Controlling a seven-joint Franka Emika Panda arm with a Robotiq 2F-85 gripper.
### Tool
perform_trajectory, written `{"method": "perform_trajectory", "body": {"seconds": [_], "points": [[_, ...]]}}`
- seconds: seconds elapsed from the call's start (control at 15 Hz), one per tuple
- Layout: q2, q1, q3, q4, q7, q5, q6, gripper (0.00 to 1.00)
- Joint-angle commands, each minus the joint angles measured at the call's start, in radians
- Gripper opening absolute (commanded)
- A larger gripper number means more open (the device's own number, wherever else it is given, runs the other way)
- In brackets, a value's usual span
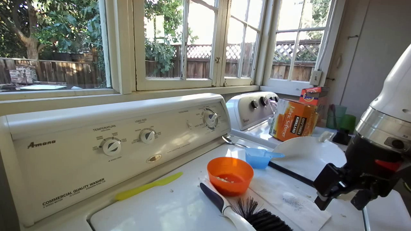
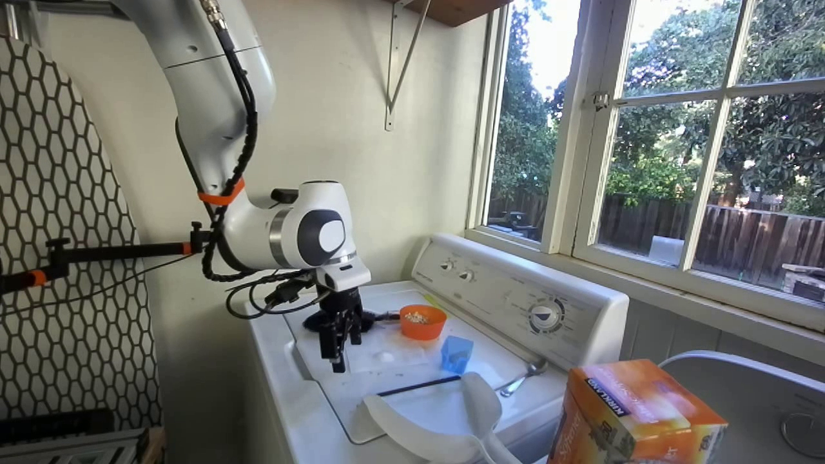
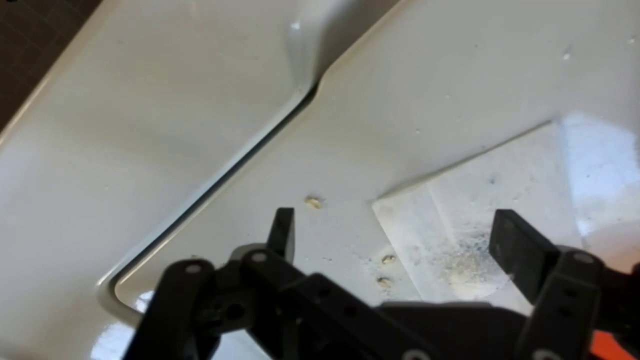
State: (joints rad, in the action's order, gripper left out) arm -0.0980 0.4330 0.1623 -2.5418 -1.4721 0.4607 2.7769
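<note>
Wrist view: gripper [image 3: 397,234] found wide, holding nothing, its fingers [image 3: 285,232] above the washer lid [image 3: 350,150]. Nearest item is a flat paper [image 3: 465,210], lying on the lid and bearing dark and pale residue [image 3: 472,270]. One finger overlaps the paper from here; the other falls outside its edge. No contact is visible, though the height cannot be gauged with certainty. Loose crumbs [image 3: 314,202] lie beside the paper.

Also noted, in both exterior views: a brush [image 1: 239,221] just beside a bowl [image 1: 228,189] of pale flakes [image 2: 417,318], contact between them unconfirmed, with a scoop [image 1: 258,157] near. A dustpan [image 2: 412,433] lies close by the scoop, black lip [image 2: 419,386] toward the paper.

Hazards, in my judgement. Thin paper offers little to pinch: fingers closed too high would likely slip off, while fingers driven too low could jam against the lid. Closing off-centre could crumple one edge and spill what it bears. Dragging or tilting the paper could shed residue across the lid and into its seam [image 3: 252,154]. A low sideways swing toward the bowl could tip it and scatter the flakes; the brush, struck first, might pass the knock along. Glare [image 3: 602,145] on the lid could mislead whoever judges height.
</note>
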Motion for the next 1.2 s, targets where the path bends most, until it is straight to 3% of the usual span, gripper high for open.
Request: {"method": "perform_trajectory", "body": {"seconds": [0.0,0.6,1.13], "points": [[-0.006,-0.007,-0.022,-0.002,0.015,0.080,0.048,1.00],[-0.086,-0.037,0.016,0.008,0.293,-0.012,0.143,1.00],[-0.110,-0.055,0.014,0.034,0.386,-0.010,0.140,1.00]]}}
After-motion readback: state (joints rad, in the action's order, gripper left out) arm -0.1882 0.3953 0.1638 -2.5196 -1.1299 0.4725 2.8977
